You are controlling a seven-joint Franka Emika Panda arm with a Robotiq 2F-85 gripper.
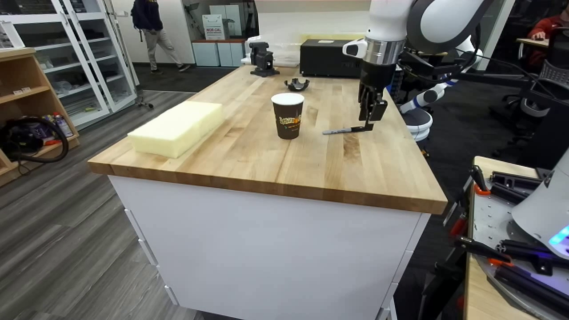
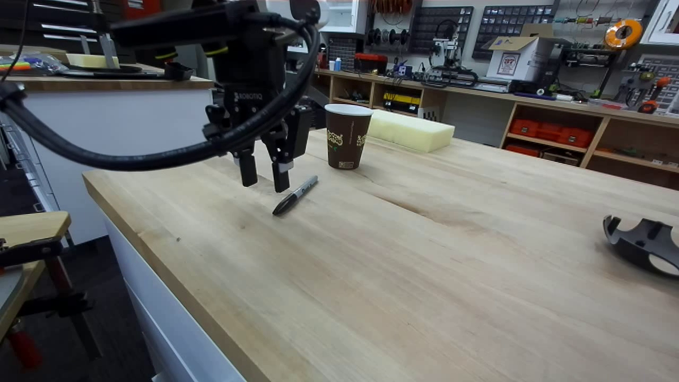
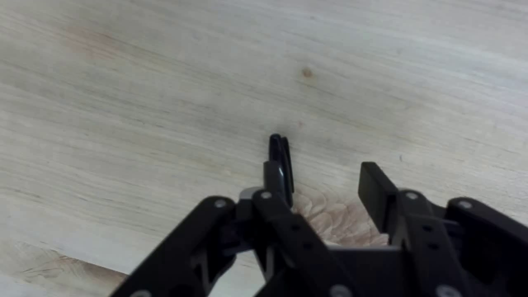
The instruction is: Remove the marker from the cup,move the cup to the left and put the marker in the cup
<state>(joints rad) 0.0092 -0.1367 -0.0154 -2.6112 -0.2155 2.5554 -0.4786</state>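
My claw [image 2: 264, 183]: partly spread, holding nothing
Marker [image 2: 295, 196]: lying mid-frame in an exterior view
Cup [image 2: 348, 139]: standing, upper middle

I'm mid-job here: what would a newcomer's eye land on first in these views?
Probably the dark brown paper cup, upright between the pale yellow foam block and the marker in both exterior views. Next, the black Robotiq gripper, its jaws open near the black end of the marker, which lies on the wooden tabletop.
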